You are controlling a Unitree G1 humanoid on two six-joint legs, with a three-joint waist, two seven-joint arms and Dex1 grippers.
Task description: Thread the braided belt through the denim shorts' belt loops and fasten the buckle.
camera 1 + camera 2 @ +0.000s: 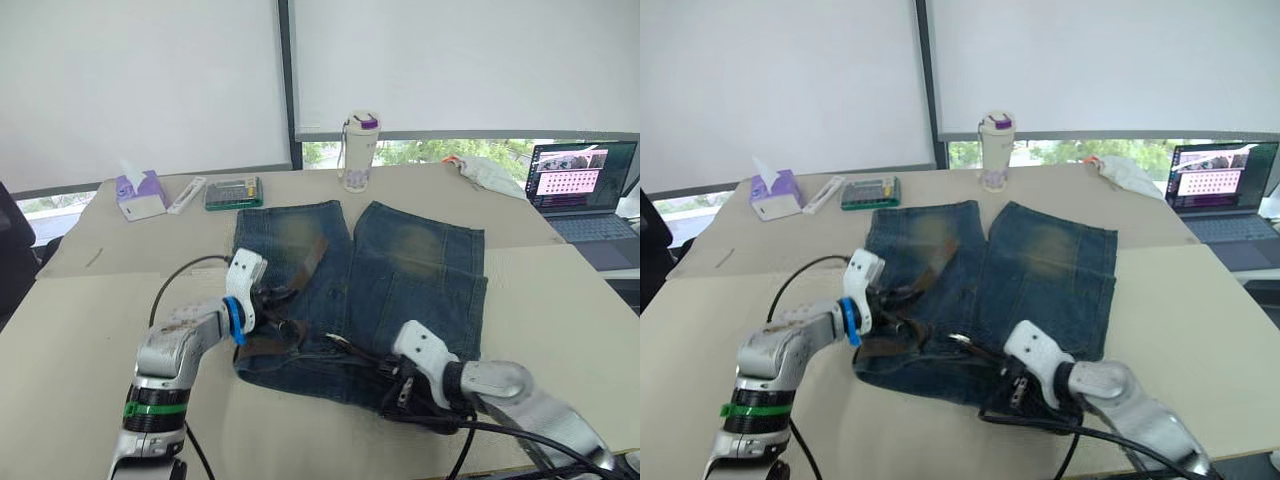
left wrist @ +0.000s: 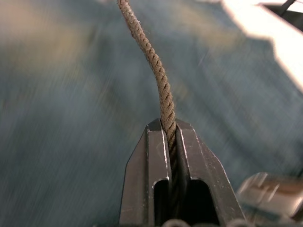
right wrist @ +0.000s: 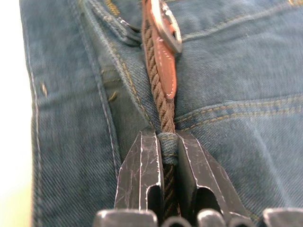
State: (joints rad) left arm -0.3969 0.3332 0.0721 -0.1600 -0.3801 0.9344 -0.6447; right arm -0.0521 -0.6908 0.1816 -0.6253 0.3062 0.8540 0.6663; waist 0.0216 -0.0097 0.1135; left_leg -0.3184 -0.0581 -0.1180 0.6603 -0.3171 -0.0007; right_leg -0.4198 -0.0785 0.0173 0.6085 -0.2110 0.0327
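Observation:
The denim shorts lie flat on the table, waistband toward me. The braided belt runs along the waistband's left part, and its reddish leather tip rests on the left leg. My left gripper is shut on the belt, which shows edge-on between the fingers. My right gripper is shut on the belt at the waistband, where a belt loop wraps it. Just beyond lie a leather tab and the silver buckle.
At the table's far side stand a tissue box, a white remote-like bar, a green box and a white bottle. A white cloth and an open laptop sit at the far right.

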